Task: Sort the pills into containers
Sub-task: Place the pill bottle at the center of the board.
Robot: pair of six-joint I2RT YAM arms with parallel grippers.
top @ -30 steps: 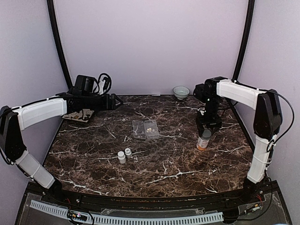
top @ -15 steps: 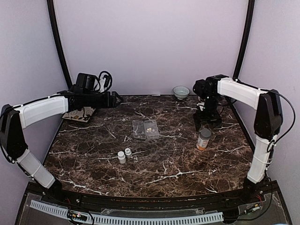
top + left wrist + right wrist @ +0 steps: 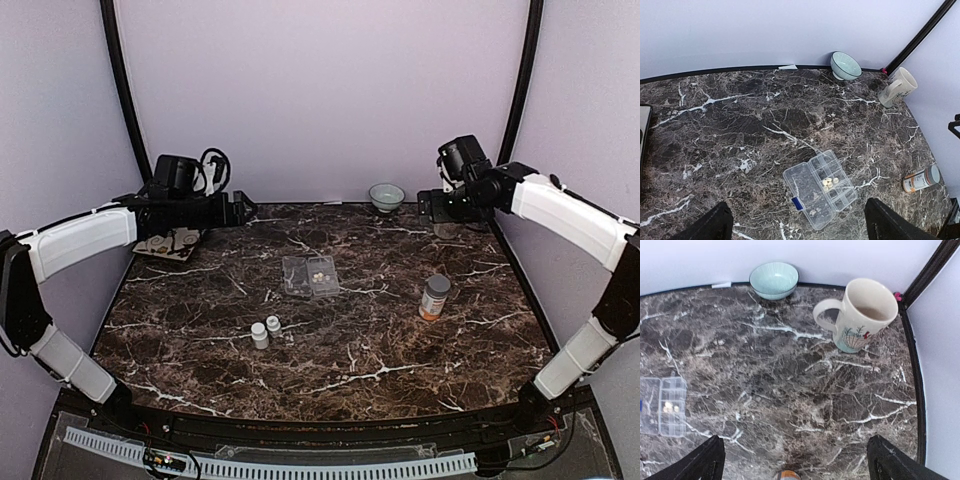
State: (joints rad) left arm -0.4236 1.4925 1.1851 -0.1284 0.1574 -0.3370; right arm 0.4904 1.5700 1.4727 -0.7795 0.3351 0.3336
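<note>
Dark marble veined in white forms the surface [image 3: 400, 350], closed in by pale lilac walls [image 3: 320, 90]. From the top camera I see the clear pill box [image 3: 310, 275] lying open near the centre of the frame, with the pills [image 3: 319, 275] a small pale cluster in one compartment. Two white bottles [image 3: 266, 331] stand below it and slightly left, and an orange bottle [image 3: 434, 297] stands upright to its right. The left claw [image 3: 240, 210] hangs at the upper left and the right claw [image 3: 432, 208] at the upper right, near a bowl [image 3: 386, 196]. Both are well apart from the box.

On the left wrist camera, the fingers [image 3: 710, 227] sit in the bottom corners, spread wide with nothing between them. The box lies low in the centre, its lid [image 3: 802, 182] folded out flat, the pills in a middle compartment.

On the right wrist camera, the fingers [image 3: 700, 462] are likewise spread wide and hold nothing. The box sits at the left edge with the pills inside, and a mug [image 3: 860, 312] stands at the upper right.
</note>
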